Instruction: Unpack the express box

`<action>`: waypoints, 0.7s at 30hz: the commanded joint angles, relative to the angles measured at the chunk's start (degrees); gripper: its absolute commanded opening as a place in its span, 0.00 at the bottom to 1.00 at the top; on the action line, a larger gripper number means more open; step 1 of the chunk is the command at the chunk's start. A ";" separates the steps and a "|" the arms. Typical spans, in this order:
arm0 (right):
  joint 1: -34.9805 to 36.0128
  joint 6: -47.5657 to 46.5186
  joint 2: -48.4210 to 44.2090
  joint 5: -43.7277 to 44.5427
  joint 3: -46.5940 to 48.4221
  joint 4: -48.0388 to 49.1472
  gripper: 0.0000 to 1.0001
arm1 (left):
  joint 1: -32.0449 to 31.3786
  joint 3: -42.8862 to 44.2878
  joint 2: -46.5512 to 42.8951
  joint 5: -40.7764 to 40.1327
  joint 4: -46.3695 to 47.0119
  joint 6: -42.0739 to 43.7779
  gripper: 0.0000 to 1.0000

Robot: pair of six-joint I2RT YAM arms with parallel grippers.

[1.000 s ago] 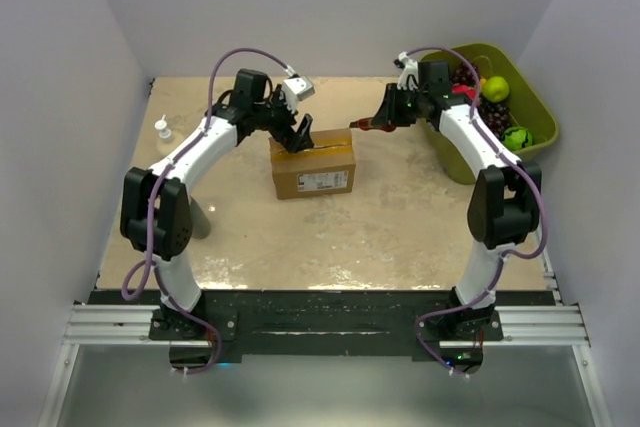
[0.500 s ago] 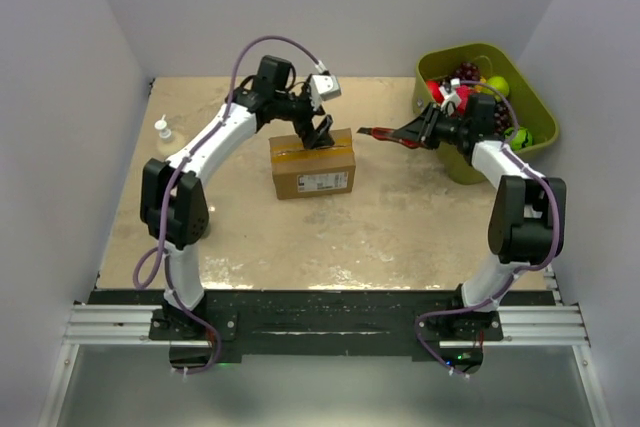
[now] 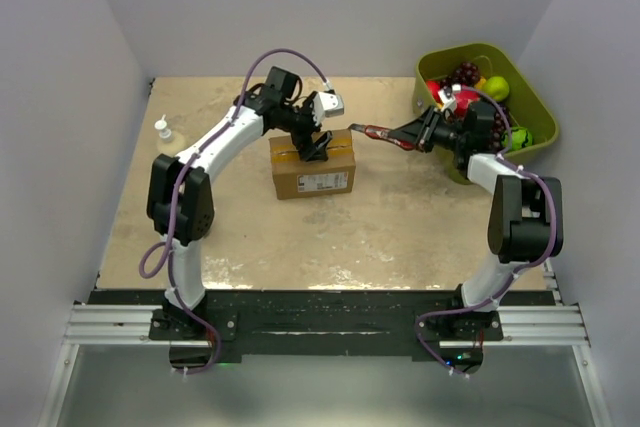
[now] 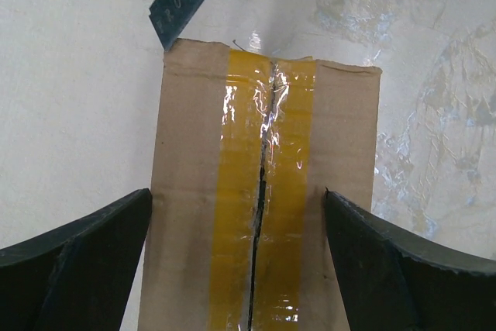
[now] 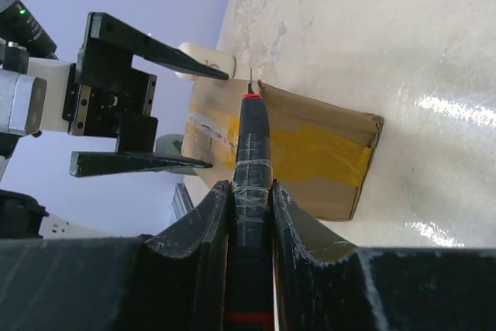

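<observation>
Beige tabletop, express box beneath my claws.
Yellow tape split; white label unreadable; left claw spread, right claw pinching cutter.

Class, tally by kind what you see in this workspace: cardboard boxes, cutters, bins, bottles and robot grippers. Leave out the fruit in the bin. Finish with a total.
Cardboard boxes: 1 (express box)
Cutters: 1 (cutter, held in the right gripper)
Bins: 1 (green bin)
Bottles: 1 (bottle)
Grippers: 2 (left gripper and the right gripper)
Total: 6
</observation>
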 commanded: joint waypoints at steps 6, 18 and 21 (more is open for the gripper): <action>-3.44 1.69 -0.76 -3.11 -3.26 0.04 0.00 | 0.03 -3.80 0.09 -4.56 1.94 3.69 0.94; -3.44 3.62 0.56 -6.27 -3.96 2.83 0.00 | -0.15 -3.71 0.88 -4.83 2.20 3.77 0.94; -3.44 6.69 1.00 -5.83 -4.31 6.44 0.00 | -0.23 -3.71 0.97 -4.74 2.12 3.77 0.93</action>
